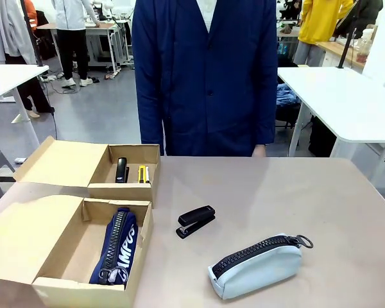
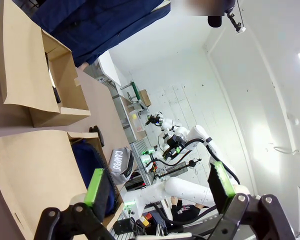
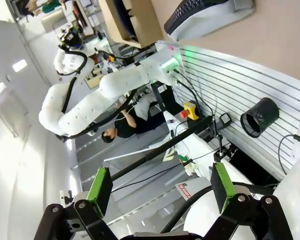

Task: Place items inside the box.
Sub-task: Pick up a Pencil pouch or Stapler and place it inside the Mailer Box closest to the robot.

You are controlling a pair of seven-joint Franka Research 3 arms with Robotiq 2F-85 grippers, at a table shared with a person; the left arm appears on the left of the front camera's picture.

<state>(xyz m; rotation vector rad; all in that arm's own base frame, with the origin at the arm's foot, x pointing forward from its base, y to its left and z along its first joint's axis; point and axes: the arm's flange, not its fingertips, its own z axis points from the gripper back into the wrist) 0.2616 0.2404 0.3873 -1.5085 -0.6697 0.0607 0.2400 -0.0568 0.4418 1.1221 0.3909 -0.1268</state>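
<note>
Cardboard forms the two open boxes at the left of the table [image 1: 276, 192]. The near box [image 1: 83, 294] holds the navy zip pouch [image 1: 117, 247], white lettering up, lying along its right wall. The far box [image 1: 119, 191] holds a slim black item [image 1: 120, 170] and, just right of it, the yellow utility knife [image 1: 142, 174]. Near the table's middle the black stapler [image 1: 196, 221] lies on the bare top, apart from both boxes. Right of it, nearer the robot, lies the pale grey-blue zip pouch [image 1: 256, 266], zip upward. A person in a dark blue coat [image 1: 205, 70] stands at the far edge. The left gripper [image 2: 157, 185] has its jaws spread wide with nothing between them. The right gripper [image 3: 161, 184] is likewise spread and empty.
</note>
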